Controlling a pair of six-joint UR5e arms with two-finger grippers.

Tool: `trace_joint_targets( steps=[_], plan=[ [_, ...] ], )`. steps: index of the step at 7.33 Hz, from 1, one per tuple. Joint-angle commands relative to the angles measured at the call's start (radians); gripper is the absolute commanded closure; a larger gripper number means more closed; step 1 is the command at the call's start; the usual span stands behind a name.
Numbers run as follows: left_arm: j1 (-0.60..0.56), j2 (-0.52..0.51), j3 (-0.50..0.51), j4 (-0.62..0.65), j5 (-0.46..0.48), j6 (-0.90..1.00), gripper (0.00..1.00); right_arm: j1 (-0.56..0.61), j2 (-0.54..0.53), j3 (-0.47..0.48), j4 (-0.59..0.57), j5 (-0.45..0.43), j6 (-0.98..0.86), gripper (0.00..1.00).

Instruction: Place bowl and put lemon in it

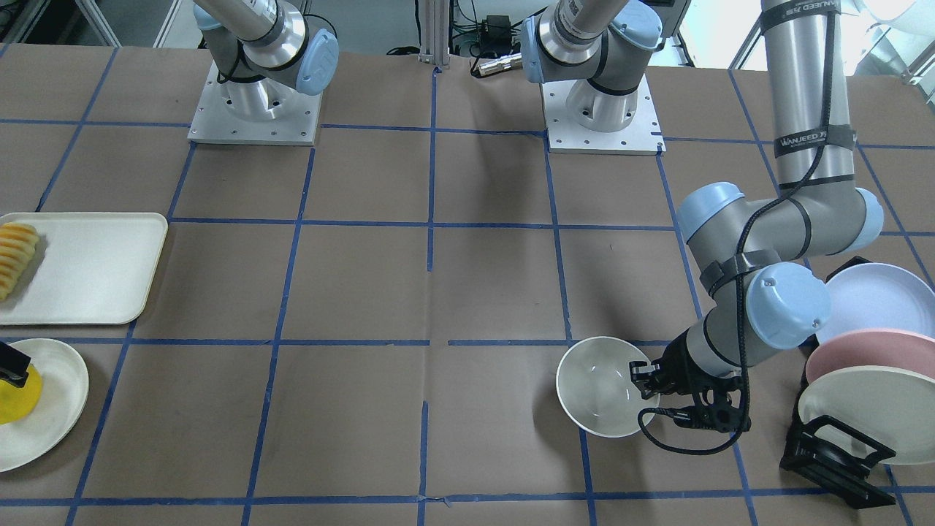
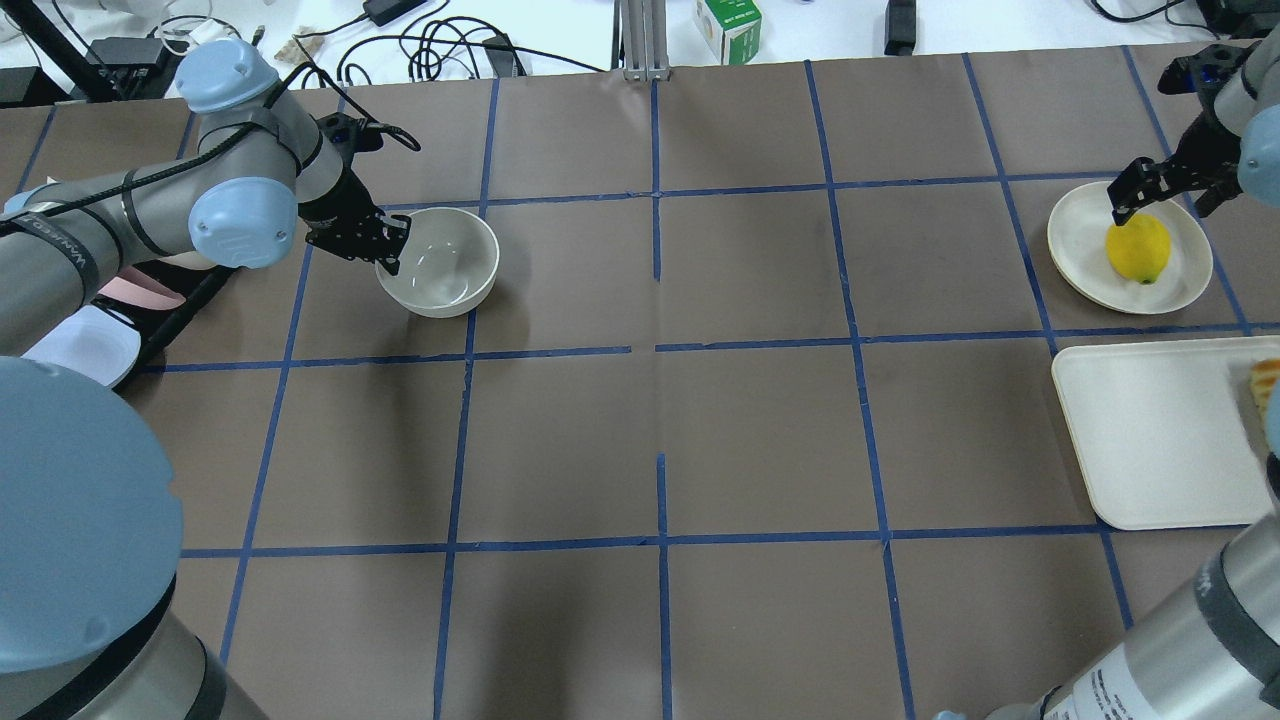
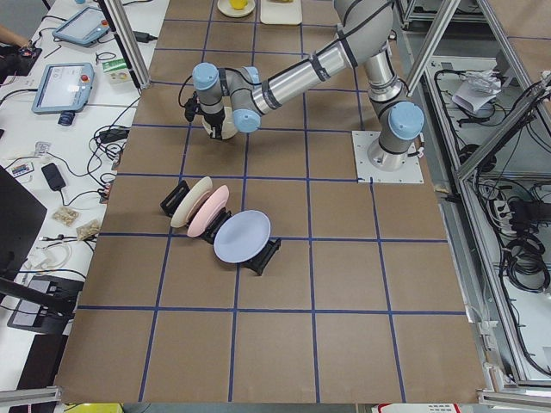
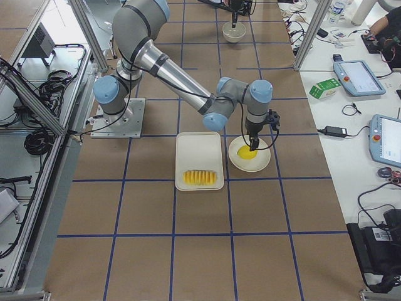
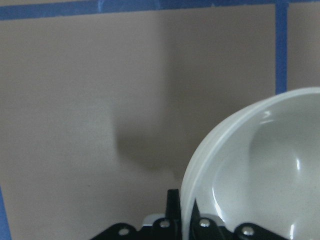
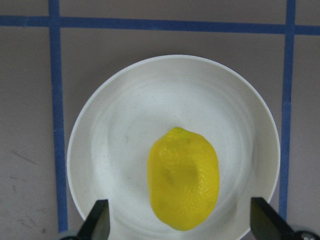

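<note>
The off-white bowl (image 1: 599,383) is in the far left part of the table in the overhead view (image 2: 440,262). My left gripper (image 1: 646,376) is shut on its rim, one finger inside and one outside; the left wrist view shows the rim (image 5: 190,200) between the fingers. I cannot tell whether the bowl rests on the table. The yellow lemon (image 2: 1138,250) lies on a flat white plate (image 2: 1080,250) at the far right. My right gripper (image 2: 1160,200) is open just above it, its fingertips (image 6: 100,220) apart on either side of the lemon (image 6: 182,185), not touching.
A white tray (image 1: 88,270) with a ridged bread roll lies next to the lemon's plate (image 1: 51,409). A black rack of pastel plates (image 1: 869,380) stands close beside my left arm. The brown table (image 2: 650,440) has blue tape lines.
</note>
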Motion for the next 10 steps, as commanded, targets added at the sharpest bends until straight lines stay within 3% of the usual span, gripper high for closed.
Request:
trace_joint_targets(
  steps=[1, 3, 5, 6, 7, 8, 10],
  plan=[
    [-0.106, 0.068, -0.041, -0.017, -0.087, -0.108, 1.0, -0.019, 0.022, 0.003, 0.005, -0.027, 0.014, 0.0],
    [-0.259, 0.103, -0.137, 0.112, -0.083, -0.297, 1.0, -0.019, 0.06, -0.001, 0.001, -0.006, 0.021, 0.0],
    [-0.293, 0.116, -0.251, 0.245, -0.088, -0.372, 1.0, -0.019, 0.08, -0.002, -0.006, 0.006, 0.021, 0.0],
    [-0.298, 0.116, -0.256, 0.259, -0.091, -0.399, 1.0, -0.019, 0.086, -0.002, -0.012, 0.078, 0.038, 0.1],
    [-0.328, 0.106, -0.257, 0.262, -0.108, -0.464, 1.0, -0.019, 0.091, -0.003, -0.024, 0.094, 0.04, 0.69],
    [-0.358, 0.096, -0.256, 0.305, -0.102, -0.489, 1.0, -0.019, 0.084, -0.003, -0.042, 0.086, 0.041, 1.0],
    [-0.358, 0.09, -0.25, 0.31, -0.097, -0.483, 1.0, -0.013, 0.046, -0.027, -0.012, 0.06, 0.043, 1.0]
  ],
)
